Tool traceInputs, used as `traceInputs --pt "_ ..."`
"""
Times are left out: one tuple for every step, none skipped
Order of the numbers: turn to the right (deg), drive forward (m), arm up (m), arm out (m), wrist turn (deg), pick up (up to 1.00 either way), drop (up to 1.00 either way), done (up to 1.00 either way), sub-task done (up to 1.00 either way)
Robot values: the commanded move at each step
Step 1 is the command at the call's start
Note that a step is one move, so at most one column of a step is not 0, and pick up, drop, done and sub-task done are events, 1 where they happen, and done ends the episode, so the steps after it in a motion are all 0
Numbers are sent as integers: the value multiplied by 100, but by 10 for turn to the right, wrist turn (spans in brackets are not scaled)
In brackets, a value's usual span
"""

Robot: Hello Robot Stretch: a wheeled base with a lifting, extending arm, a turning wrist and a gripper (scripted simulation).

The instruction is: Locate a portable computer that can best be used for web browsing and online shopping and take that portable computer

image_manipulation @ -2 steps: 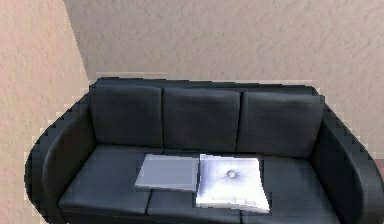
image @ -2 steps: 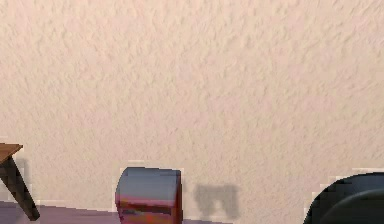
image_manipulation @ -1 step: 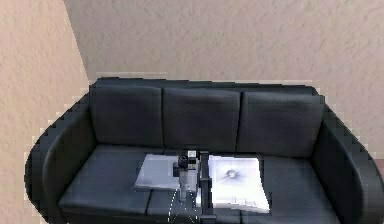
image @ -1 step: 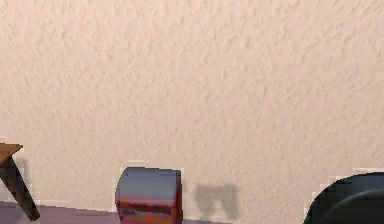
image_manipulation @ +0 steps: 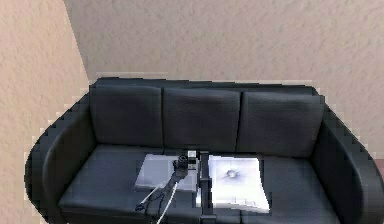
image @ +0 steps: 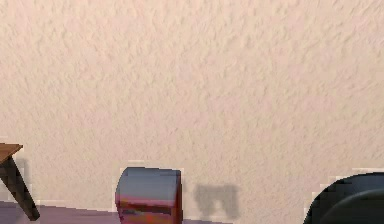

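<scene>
Gripper [image_manipulation: 166, 189] sits low centre, at a grey flat laptop [image_manipulation: 152, 166] on the seat of the black sofa [image_manipulation: 120, 120]; can't tell if it holds anything. Grasping step, I'd judge; next needs a sure hold, then a lift.

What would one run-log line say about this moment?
place: black leather three-seat sofa | on seat: grey flat slab, white flat slab | tool: near grey slab, hold unclear

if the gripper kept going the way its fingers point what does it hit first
Likely the grey flat slab on the black sofa seat, right by the gripper; depth is unclear, so it could pass above it.
</scene>
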Motion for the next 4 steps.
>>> traceInputs --pt "0 0 0 0 450 0 0 0 0" --pt "0 0 0 0 450 0 0 0 0" --pt "0 0 0 0 450 0 0 0 0" --pt "0 0 0 0 150 0 0 0 0"
